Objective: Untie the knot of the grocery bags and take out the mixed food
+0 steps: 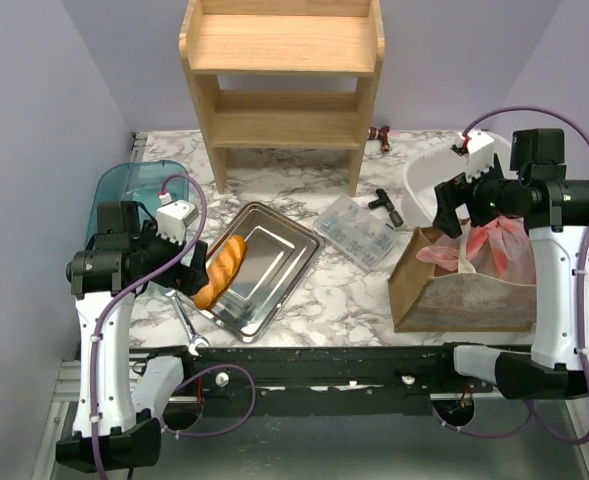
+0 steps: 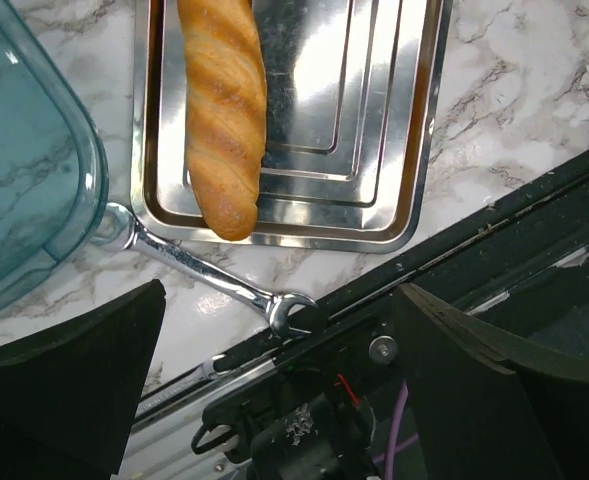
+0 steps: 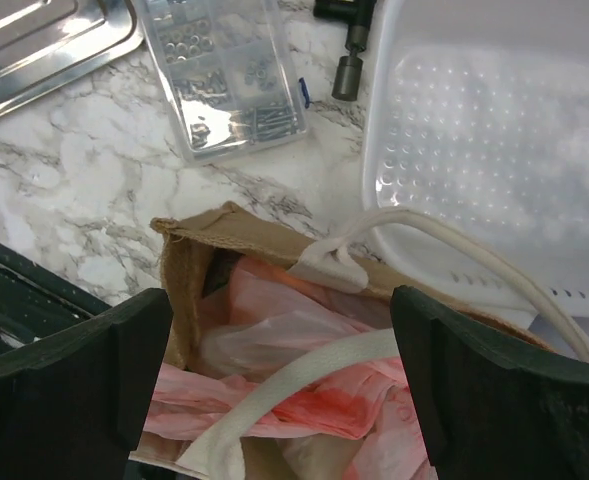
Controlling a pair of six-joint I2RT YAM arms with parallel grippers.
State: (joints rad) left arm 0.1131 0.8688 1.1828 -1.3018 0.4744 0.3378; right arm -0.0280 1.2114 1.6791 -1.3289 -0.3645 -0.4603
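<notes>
Marble counter (image 1: pixel 354 290) w/ wooden shelf (image 1: pixel 284 70) at the back. Brown sack (image 1: pixel 454 295) standing at the right near edge, just in front of a white basin (image 3: pixel 494 130) — pink grocery bag (image 3: pixel 304 390) crumpled inside it under the sack's white rope handles; whether tied, cannot tell. Steel tray (image 1: pixel 274 265) left of centre, bread loaf (image 2: pixel 222 110) lying along its left side. Right tool (image 3: pixel 279 300) hovering over the sack's mouth, fingers wide apart, gripping nothing. Left tool (image 2: pixel 279 300) above the tray's near edge — spread wide too, empty. Wrench (image 2: pixel 204 270) flat on the counter, just beside tray's near edge.
</notes>
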